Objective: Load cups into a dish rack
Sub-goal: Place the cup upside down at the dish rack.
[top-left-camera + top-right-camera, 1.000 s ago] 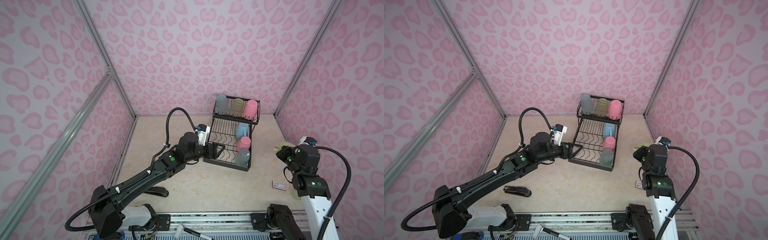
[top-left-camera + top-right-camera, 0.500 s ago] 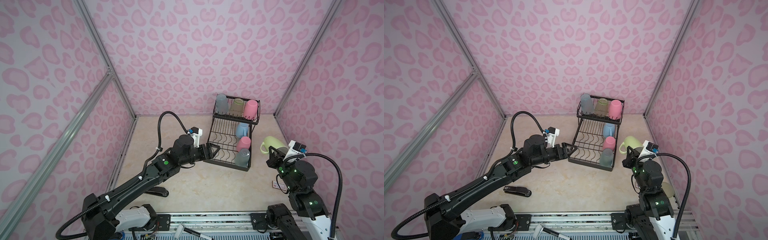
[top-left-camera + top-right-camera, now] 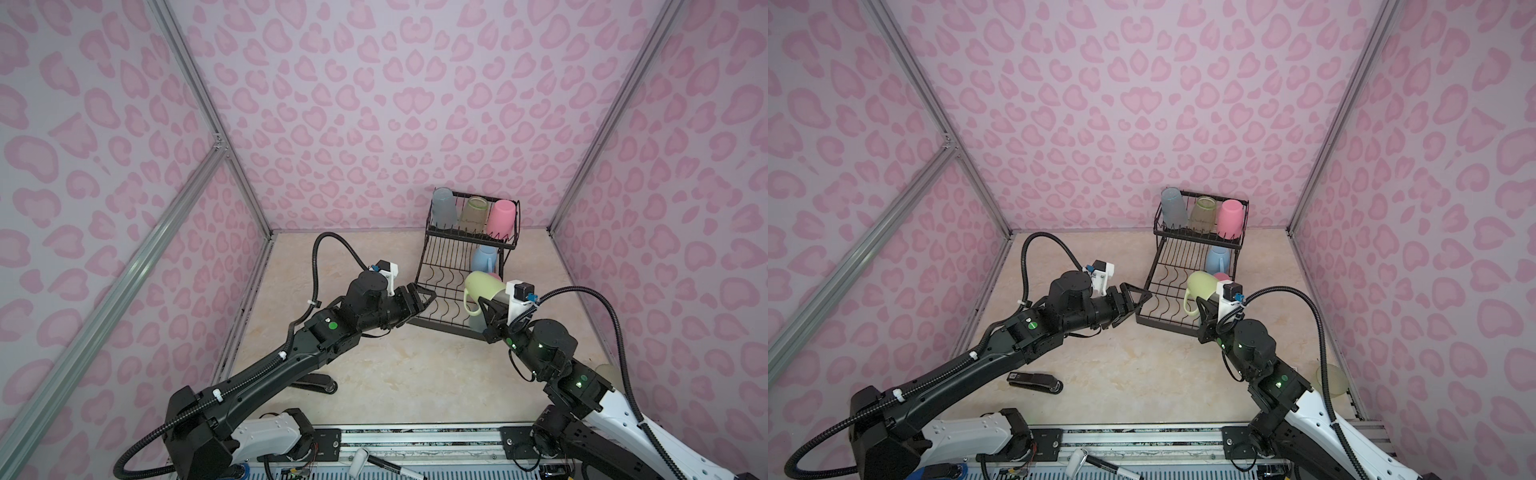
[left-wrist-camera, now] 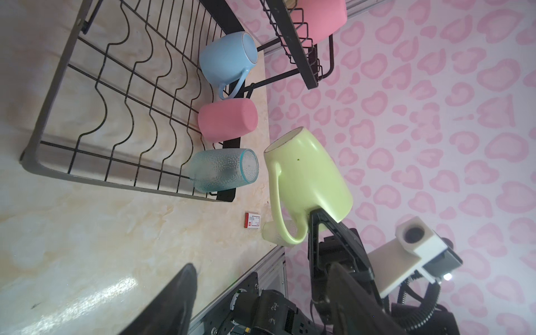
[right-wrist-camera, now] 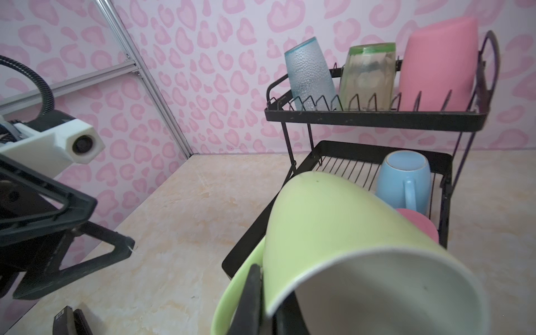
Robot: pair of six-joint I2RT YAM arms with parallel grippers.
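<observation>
My right gripper [image 3: 488,311] [image 5: 265,293] is shut on the rim of a pale yellow-green mug [image 3: 483,290] [image 3: 1200,290] [image 4: 307,179] [image 5: 333,226], held tilted over the near right of the black dish rack [image 3: 440,328] [image 3: 1158,325] [image 4: 43,116]. The upper basket holds a grey-blue tumbler [image 3: 444,208], a greenish tumbler [image 3: 473,212] and a pink tumbler [image 3: 501,216]. On the lower grid lie a light blue mug [image 4: 229,59], a pink tumbler [image 4: 227,119] and a teal tumbler [image 4: 223,169]. My left gripper [image 3: 424,297] [image 4: 262,269] stands open and empty at the rack's near left corner.
A yellowish tumbler [image 3: 1331,380] lies on the table by the right wall. A black stapler [image 3: 1034,380] lies near the front left. A small red and white card [image 4: 253,220] sits near the rack. Pink patterned walls close in three sides.
The right arm has lifted the yellow-green mug from the right side and carried it left, over the rack's near right corner. The left gripper has stayed by the rack and narrowed slightly.
</observation>
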